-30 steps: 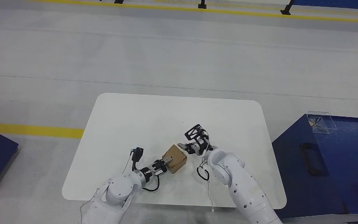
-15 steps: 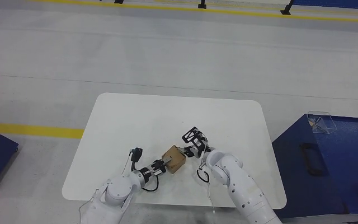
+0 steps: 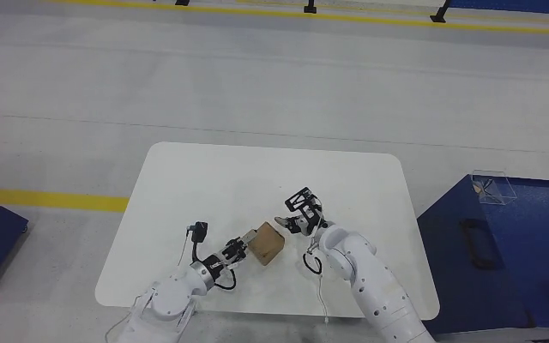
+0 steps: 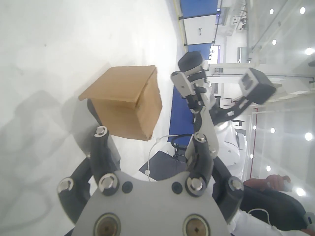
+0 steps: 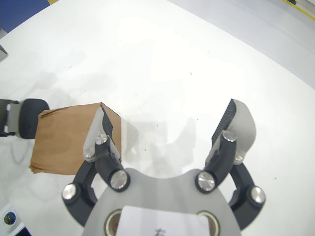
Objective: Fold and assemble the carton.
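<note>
Currently the brown carton [image 3: 267, 243] sits on the white table [image 3: 257, 171], close to the near edge and about midway along it. It is folded up into a box, and its top panel juts slightly past one side wall. The left gripper [image 3: 235, 249] is at the carton's left side with its jaws spread wide, and one black fingertip [image 5: 32, 119] touches the carton's left end. The right gripper [image 5: 167, 114] hovers just right of the carton, jaws likewise wide and holding nothing. One of its fingers [image 5: 103, 124] overlaps the carton's right corner, though whether they touch cannot be told. A blue block [image 3: 489, 249] stands on the floor to the table's right.
</note>
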